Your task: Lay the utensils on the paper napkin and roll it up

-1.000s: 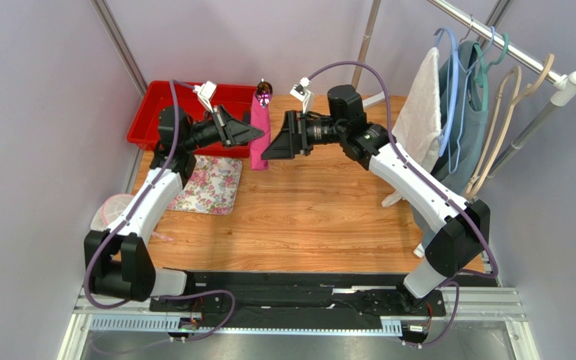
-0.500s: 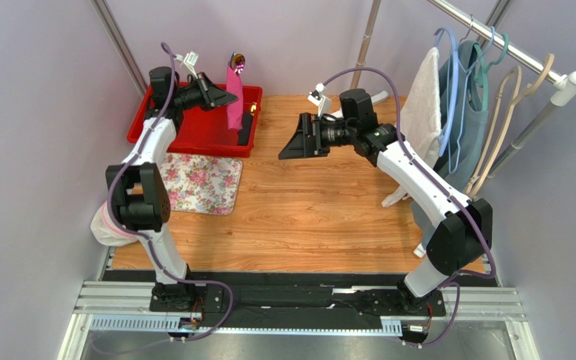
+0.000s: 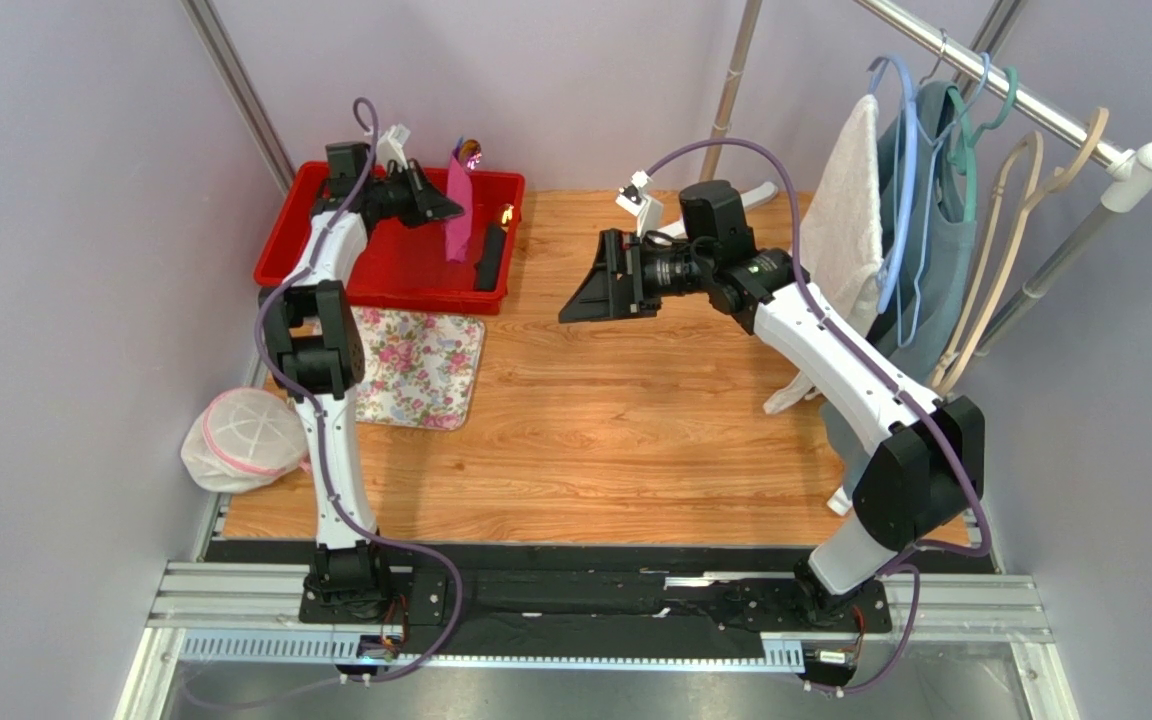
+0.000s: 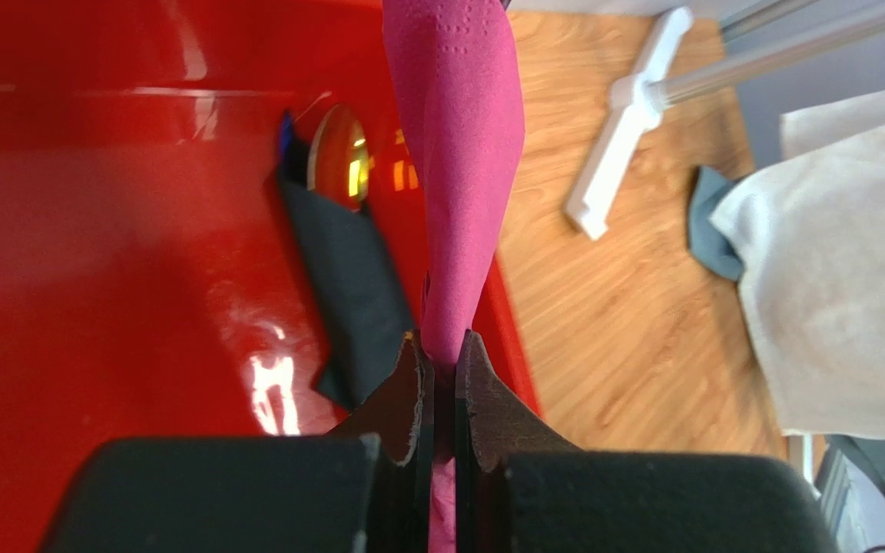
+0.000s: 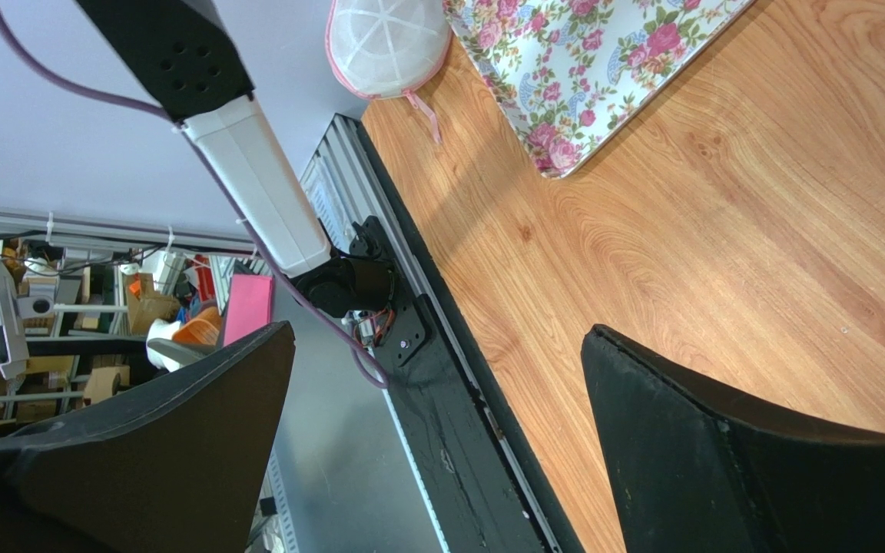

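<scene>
Left gripper (image 4: 441,351): my jaws were clenched around the middle of the rolled paper napkin (image 4: 459,173); the magenta roll stood roughly upright over the right part of the red tray (image 3: 387,270), at the far left of the table (image 3: 657,435); whether it touched the tray I could not tell.
Utensils (image 3: 467,147): only shiny gold-brown rounded heads showed at the roll's upper end; the rest was hidden inside.
In the tray: a black folded piece (image 4: 349,288) with a shiny oval (image 4: 338,156) at its far end.
Right gripper (image 5: 438,334): released, jaws wide and holding nothing; it hung above the bare wood at the table's far middle, well apart from the roll.
Left side, near the tray: a floral cloth (image 3: 417,368); nearer still, a white mesh pouch (image 3: 244,438).
Right side: a clothes rail (image 3: 1010,93) with a towel (image 3: 845,210).
</scene>
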Controlling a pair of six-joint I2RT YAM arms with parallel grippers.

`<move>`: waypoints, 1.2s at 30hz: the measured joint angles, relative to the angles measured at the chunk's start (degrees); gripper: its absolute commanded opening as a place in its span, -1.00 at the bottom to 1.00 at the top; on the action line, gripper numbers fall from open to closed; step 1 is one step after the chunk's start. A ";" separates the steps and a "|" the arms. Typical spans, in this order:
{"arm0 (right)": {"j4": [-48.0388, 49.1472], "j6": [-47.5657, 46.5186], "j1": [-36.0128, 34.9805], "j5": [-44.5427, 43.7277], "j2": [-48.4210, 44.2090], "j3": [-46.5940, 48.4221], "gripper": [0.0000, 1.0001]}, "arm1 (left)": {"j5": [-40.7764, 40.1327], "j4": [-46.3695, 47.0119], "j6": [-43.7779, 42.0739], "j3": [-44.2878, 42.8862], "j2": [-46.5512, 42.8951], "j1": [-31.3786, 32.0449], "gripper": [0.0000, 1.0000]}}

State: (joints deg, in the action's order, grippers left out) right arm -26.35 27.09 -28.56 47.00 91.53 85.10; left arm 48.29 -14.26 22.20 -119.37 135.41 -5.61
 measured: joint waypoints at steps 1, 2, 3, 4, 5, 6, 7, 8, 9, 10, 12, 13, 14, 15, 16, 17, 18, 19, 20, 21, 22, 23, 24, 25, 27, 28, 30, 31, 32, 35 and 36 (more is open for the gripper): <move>0.02 0.02 0.00 0.02 0.00 0.00 1.00 | -0.50 -0.72 -0.46 -1.01 1.46 0.00 -1.00; 0.02 0.02 0.07 0.07 0.00 0.00 1.00 | -0.87 -1.29 -0.76 -1.73 2.67 0.00 -1.00; 0.02 0.02 0.13 0.11 0.00 0.00 1.00 | -1.27 -1.75 -1.11 -2.38 3.85 0.00 -1.00; 0.00 0.02 0.15 0.13 0.02 0.00 1.00 | -1.66 -2.25 -1.42 -2.89 4.85 0.00 -1.00; 0.02 0.02 0.22 0.17 0.07 0.00 1.00 | -2.01 -2.73 -1.64 -3.37 5.66 0.00 -1.00; 0.02 0.02 0.26 0.24 0.11 0.00 1.00 | -2.38 -3.37 -1.81 -3.98 6.60 0.00 -1.00; 0.00 0.02 0.31 0.26 0.17 0.00 1.00 | -2.58 -3.63 -1.90 -4.28 7.28 0.00 -1.00; 0.00 0.02 0.37 0.28 0.24 0.00 1.00 | -2.69 -3.78 -1.92 -4.52 7.82 0.00 -1.00; 0.00 0.02 0.44 0.33 0.33 0.00 1.00 | -2.80 -3.89 -1.88 -4.72 8.39 0.00 -1.00; 0.00 0.02 0.50 0.39 0.39 0.00 1.00 | -2.78 -3.98 -1.81 -4.83 8.85 0.00 -1.00; 0.02 0.02 0.63 0.55 0.59 0.00 1.00 | -2.75 -4.00 -1.44 -4.92 9.64 0.00 -1.00; 0.02 0.02 0.63 0.61 0.74 0.00 1.00 | -2.75 -4.04 -1.25 -4.94 9.88 0.00 -1.00; 0.02 0.04 0.63 0.66 0.92 0.00 1.00 | -2.71 -4.13 -0.92 -4.98 10.14 0.00 -1.00; 0.02 0.04 0.63 0.68 1.18 0.00 1.00 | -2.69 -4.33 -0.61 -4.98 10.29 0.00 -1.00; 0.00 0.07 0.63 0.68 1.44 0.00 1.00 | -2.69 -4.46 -0.42 -4.98 10.34 0.00 -1.00; 0.00 0.07 0.63 0.72 1.79 0.00 1.00 | -2.71 -4.63 -0.17 -5.01 10.34 0.00 -1.00; 0.02 0.07 0.66 0.81 2.08 0.00 1.00 | -2.69 -4.85 0.15 -5.20 10.34 0.02 -1.00; -0.04 0.07 0.68 0.90 2.34 0.00 1.00 | -2.71 -4.87 0.48 -5.31 10.36 0.02 -1.00; -0.04 0.07 0.70 1.01 2.62 0.00 1.00 | -2.73 -4.94 0.98 -5.55 10.38 0.02 -1.00; -0.04 0.07 0.70 1.11 2.93 0.00 1.00 | -2.73 -4.96 1.33 -5.77 10.47 0.02 -1.00; -0.11 0.07 0.72 1.11 3.15 0.00 1.00 | -2.78 -4.96 1.73 -5.99 10.64 0.02 -1.00; -0.31 0.07 0.74 1.11 3.37 0.00 1.00 | -2.86 -5.01 2.10 -6.16 10.75 0.02 -1.00; -0.52 0.07 0.76 1.14 3.56 0.00 1.00 | -2.93 -5.09 2.62 -6.32 10.95 0.02 -1.00; -0.70 0.07 0.79 1.16 3.76 0.00 1.00 | -3.06 -5.16 3.13 -6.49 11.21 0.02 -1.00; -0.92 0.09 0.85 1.20 4.00 0.00 1.00 | -3.17 -5.20 4.11 -6.75 11.80 0.02 -1.00; -0.94 0.07 0.90 1.22 4.09 0.00 1.00 | -3.17 -5.22 4.76 -6.80 12.15 0.02 -1.00; -0.94 0.07 1.01 1.40 4.11 0.02 1.00 | -3.17 -5.22 5.77 -6.80 12.72 0.02 -1.00; -0.96 0.07 1.05 1.51 4.13 0.04 1.00 | -3.13 -5.22 6.23 -6.80 12.98 0.02 -1.00; -0.94 0.09 1.11 1.55 4.20 0.07 1.00 | -3.13 -5.22 6.58 -6.80 13.22 0.02 -1.00; -0.98 0.11 1.18 1.57 4.76 0.26 1.00 | -2.89 -5.22 7.69 -6.80 13.77 0.20 -1.00; -0.98 0.15 1.20 1.60 5.03 0.35 1.00 | -2.80 -5.22 7.96 -6.80 13.84 0.20 -1.00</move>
State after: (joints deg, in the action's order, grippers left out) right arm -27.33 27.24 -27.35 48.60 96.55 85.45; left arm 45.50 -19.49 30.15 -126.17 149.25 -5.41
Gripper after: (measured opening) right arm 0.998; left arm 0.040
